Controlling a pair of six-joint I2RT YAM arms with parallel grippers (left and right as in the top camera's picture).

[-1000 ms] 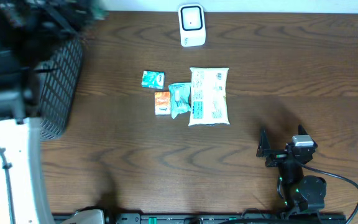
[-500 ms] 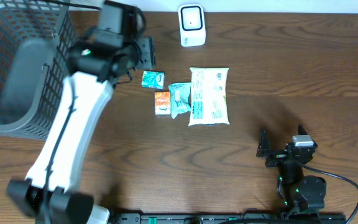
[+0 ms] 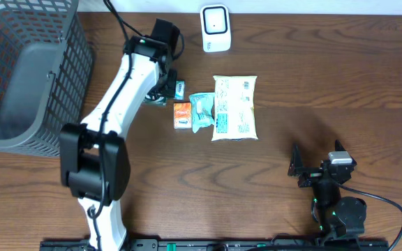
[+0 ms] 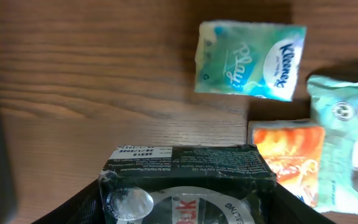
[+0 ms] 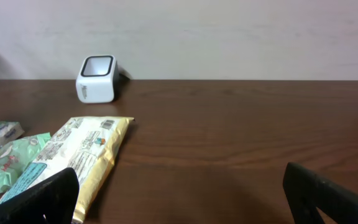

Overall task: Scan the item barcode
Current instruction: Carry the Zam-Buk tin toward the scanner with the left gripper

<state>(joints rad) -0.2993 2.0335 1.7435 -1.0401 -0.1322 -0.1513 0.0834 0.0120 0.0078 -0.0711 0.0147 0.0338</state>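
Left fingers grip a black packet near the scanner; right fingers spread wide, well apart from it.

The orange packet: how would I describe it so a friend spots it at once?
Start at the big cream snack bag mid-table. Left of it lies a pale green pack, and the orange packet sits just beside that pack's left edge. It is the only orange item, small and squarish.
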